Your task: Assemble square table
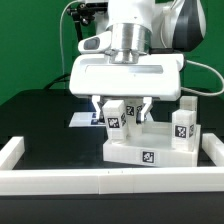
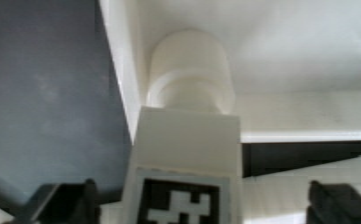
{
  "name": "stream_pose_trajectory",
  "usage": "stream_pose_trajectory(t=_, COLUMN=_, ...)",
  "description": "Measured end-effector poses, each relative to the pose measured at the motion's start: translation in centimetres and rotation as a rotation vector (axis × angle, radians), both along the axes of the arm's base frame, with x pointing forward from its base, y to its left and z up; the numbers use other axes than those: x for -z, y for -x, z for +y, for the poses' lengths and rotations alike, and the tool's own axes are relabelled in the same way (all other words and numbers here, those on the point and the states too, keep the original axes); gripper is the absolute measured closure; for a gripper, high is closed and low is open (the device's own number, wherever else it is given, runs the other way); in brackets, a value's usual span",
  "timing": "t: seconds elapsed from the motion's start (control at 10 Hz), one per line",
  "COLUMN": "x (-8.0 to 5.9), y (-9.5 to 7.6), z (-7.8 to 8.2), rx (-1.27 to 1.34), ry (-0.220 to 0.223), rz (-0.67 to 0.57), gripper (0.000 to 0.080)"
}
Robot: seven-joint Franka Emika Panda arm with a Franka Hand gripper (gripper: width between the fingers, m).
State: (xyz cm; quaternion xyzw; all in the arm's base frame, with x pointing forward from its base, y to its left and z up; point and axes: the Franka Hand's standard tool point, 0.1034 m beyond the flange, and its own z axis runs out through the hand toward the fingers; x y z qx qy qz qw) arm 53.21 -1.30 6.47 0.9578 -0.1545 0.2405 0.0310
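The square table slab point(image 1: 150, 150) lies white and tagged on the black table. A white leg post point(image 1: 116, 119) with a tag stands on its corner on the exterior view's left. Another leg post point(image 1: 184, 124) stands at the corner on the exterior view's right. My gripper point(image 1: 122, 108) is open, with one finger on each side of the first post and a gap at both. In the wrist view the post point(image 2: 191, 110) runs between the dark fingers point(image 2: 63, 202), my gripper point(image 2: 203, 203) low around its tagged end, above the slab point(image 2: 310, 60).
A long low white wall point(image 1: 100, 178) borders the front and both sides of the work area. The marker board point(image 1: 84, 120) lies flat behind the slab on the exterior view's left. Cables hang behind the arm.
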Motion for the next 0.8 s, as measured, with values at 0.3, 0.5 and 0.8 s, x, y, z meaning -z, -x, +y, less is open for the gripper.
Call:
stream_pose_trajectory(t=0.3, x=-0.2, y=0.0, z=-0.6, rx=-0.007, ry=-0.001, rz=0.013, gripper=0.0153)
stream_pose_trajectory(t=0.5, x=-1.7, y=-0.1, z=-1.7, rx=0.008, ry=-0.021, rz=0.014, gripper=0.0151)
stream_pose_trajectory(t=0.8, x=-3.6, y=-0.5, z=-2.5, rx=0.022, ry=-0.053, rz=0.019, gripper=0.0151)
